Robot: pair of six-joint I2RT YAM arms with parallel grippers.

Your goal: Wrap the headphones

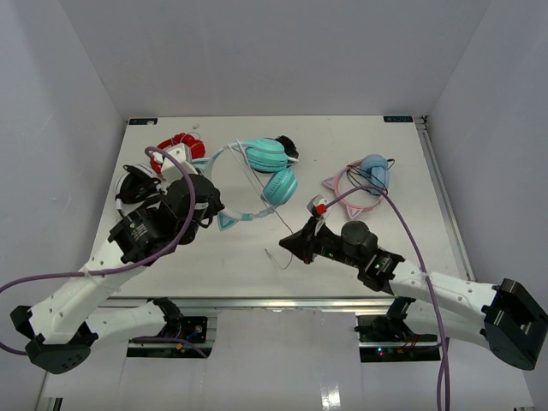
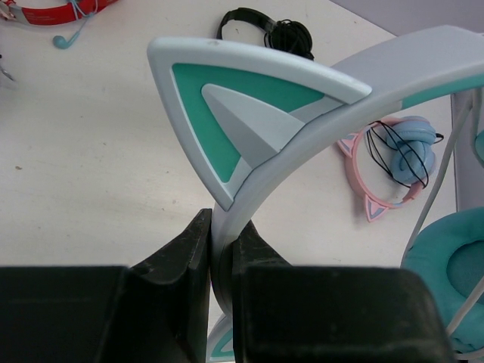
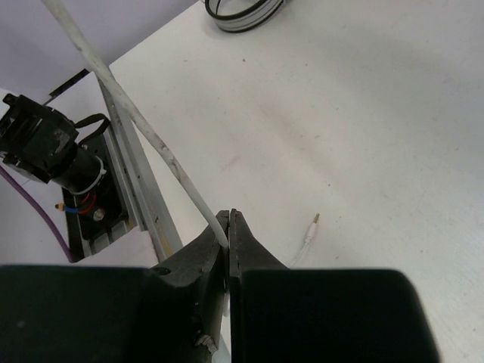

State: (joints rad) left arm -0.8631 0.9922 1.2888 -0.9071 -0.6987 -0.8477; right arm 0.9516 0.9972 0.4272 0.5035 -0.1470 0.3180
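Right gripper (image 3: 228, 225): pinched shut on thin white cable (image 3: 144, 125), near front of table (image 1: 385, 248).
Left gripper (image 2: 223, 234): clamped on cat-ear headband (image 2: 302, 144) of teal headphones (image 1: 270, 171), mid-table.
Beyond: pink-banded headphones (image 1: 364, 181), red headphones (image 1: 178, 144).

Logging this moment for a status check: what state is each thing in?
headphones: headband clamped, partly wrapped
cable: pinched, plug end lying loose
left gripper: shut on headphones
right gripper: shut on cable
pink headphones: lying apart, black cord wound on
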